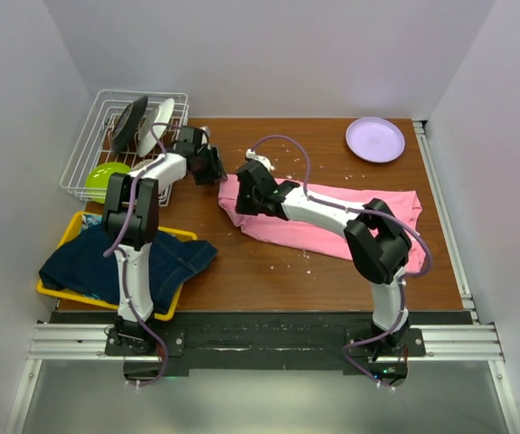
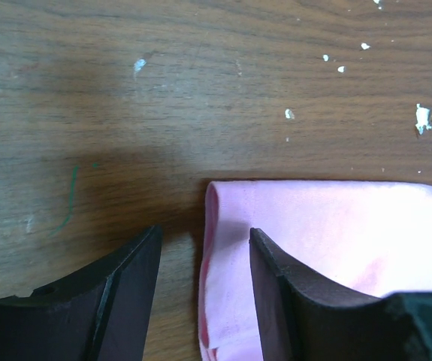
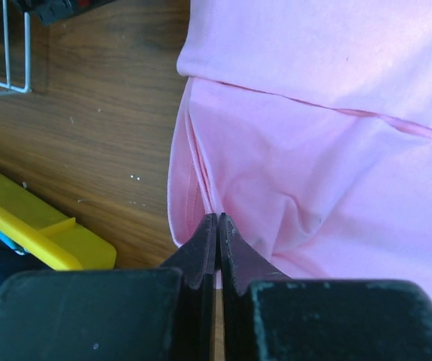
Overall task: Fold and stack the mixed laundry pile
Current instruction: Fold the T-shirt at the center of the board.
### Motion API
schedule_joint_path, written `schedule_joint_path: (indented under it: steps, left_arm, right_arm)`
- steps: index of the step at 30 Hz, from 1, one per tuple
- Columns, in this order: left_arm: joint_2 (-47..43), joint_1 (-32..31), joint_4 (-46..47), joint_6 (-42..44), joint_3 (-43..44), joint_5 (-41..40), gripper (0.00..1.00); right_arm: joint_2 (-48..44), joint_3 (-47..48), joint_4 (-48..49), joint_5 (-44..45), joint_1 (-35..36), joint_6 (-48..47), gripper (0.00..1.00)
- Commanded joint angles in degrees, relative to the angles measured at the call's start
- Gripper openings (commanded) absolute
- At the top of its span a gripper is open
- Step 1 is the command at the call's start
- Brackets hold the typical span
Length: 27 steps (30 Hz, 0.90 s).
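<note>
Astride the pink T-shirt (image 2: 328, 241) edge, left fingers (image 2: 125, 293) gape

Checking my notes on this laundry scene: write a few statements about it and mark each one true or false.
1. The pink shirt lies on the table. True.
2. The denim jacket lies on top of the pink shirt. False: it lies in the yellow tray, apart from the shirt.
3. The left gripper is open, with the shirt's edge between its jaws. True.
4. The right gripper is wide open. False: its jaws are shut together.
</note>
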Motion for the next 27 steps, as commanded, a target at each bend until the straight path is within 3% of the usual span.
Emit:
schedule_joint_path:
  steps: [1,21,27]
  left_arm:
    - [-1.3,-0.4,1.3,-2.1,-2.6,2.3,0.55]
    - [-3.2,-0.4,4.6,-9.5,-7.2,5.4,0.56]
    - [-3.4,-0.4,6.0,-10.9,-8.4,6.2,0.52]
  right_arm:
    - [-3.2,-1.1,1.6,-0.1,-0.8,0.7,0.0]
    - [-7.9,-5.2,2.3,0.2,-3.1,0.8,0.0]
    - [-8.1,-5.5,2.4,0.3,-3.2,0.8,0.0]
